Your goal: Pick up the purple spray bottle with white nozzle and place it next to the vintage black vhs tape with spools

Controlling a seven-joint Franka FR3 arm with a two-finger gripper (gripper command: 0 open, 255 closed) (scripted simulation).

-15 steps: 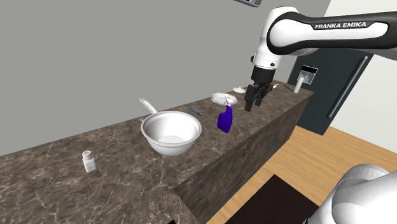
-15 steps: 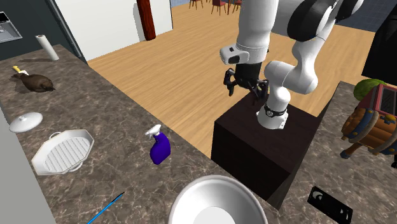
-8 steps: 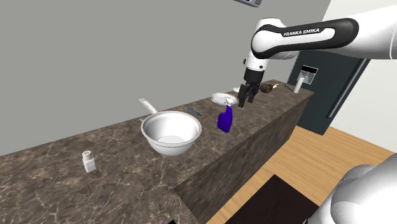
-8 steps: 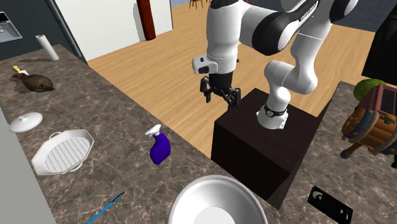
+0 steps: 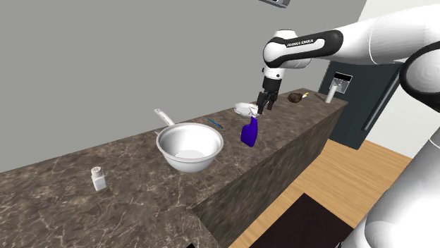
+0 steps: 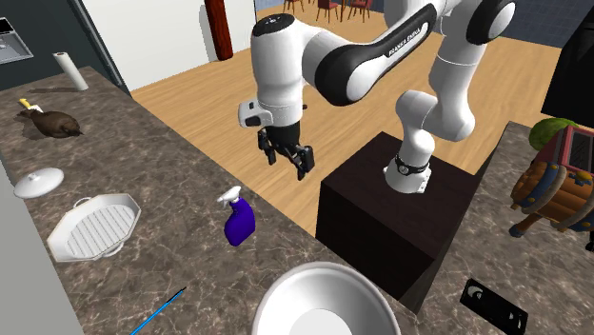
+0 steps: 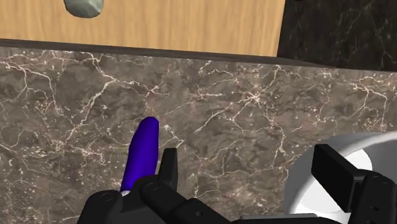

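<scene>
The purple spray bottle [image 5: 249,132] with a white nozzle stands upright on the dark marble counter [image 5: 141,158], beside a big white bowl [image 5: 189,146]. In the second exterior view the spray bottle [image 6: 239,221] is below and left of my gripper [image 6: 288,162], which hangs open over the counter's front edge. My gripper [image 5: 264,104] is just above and right of the bottle in the shoulder view. Seen from the wrist, the bottle [image 7: 143,151] lies just outside one finger [image 7: 168,167], and my gripper [image 7: 251,172] holds nothing. The black VHS tape [image 6: 493,305] lies on the counter to the right of the bowl [image 6: 324,303] in the second exterior view.
On the counter are a white ridged dish [image 6: 93,226], a white lid [image 6: 38,182], a blue pen [image 6: 157,311], a brown object [image 6: 57,122], a paper roll [image 6: 69,70] and a salt shaker [image 5: 99,179]. The dark stand [image 6: 400,224] sits by the counter; a barrel-like object [image 6: 562,176] stands at the right.
The arm has swung from above the stand toward the counter, bringing the open gripper close over the spray bottle. The bottle has not moved.
</scene>
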